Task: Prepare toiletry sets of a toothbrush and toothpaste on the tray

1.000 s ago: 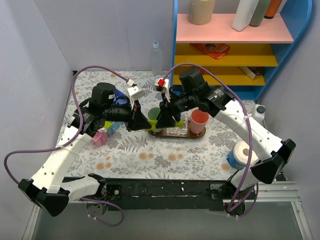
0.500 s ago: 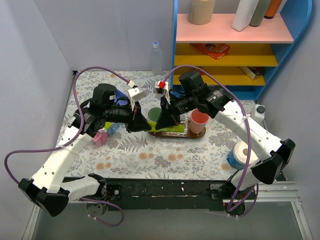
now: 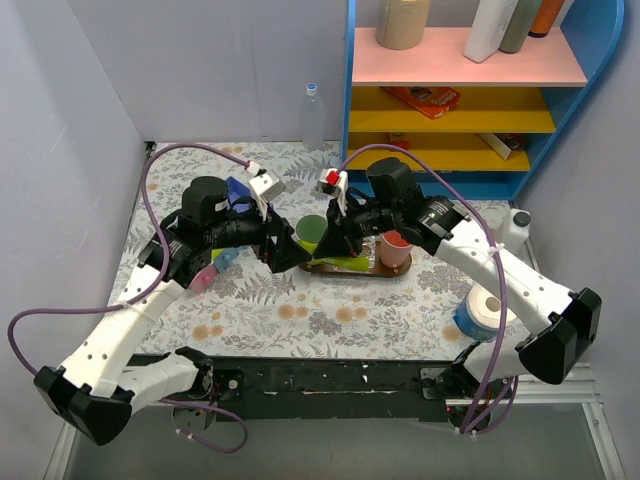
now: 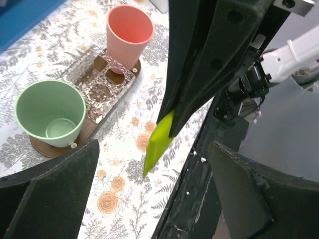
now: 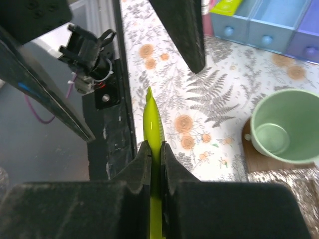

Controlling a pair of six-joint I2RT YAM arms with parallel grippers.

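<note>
My right gripper (image 5: 155, 147) is shut on a slim lime-green pointed piece (image 5: 152, 117) of a toiletry set, which juts out past the fingertips. The left wrist view shows that piece (image 4: 158, 142) hanging from the right gripper (image 4: 172, 117) above the floral tablecloth. My left gripper (image 4: 153, 144) stands open around its tip without touching it. From above, the left gripper (image 3: 283, 250) and right gripper (image 3: 335, 243) meet just left of the brown oval tray (image 3: 385, 274). The tray (image 4: 85, 130) carries a green cup (image 4: 50, 119), a pink cup (image 4: 129, 35) and a clear square holder (image 4: 97, 84).
A pink-blue-purple drawer organiser (image 5: 264, 25) sits at the left of the table, with another lime-green item (image 5: 227, 6) in it. A blue shelf unit (image 3: 470, 90) and a clear bottle (image 3: 313, 115) stand at the back. A white roll (image 3: 485, 310) is near the right arm.
The right gripper shut on the lime-green piece, then the left gripper opened and let it go. Both grippers sank slightly.
</note>
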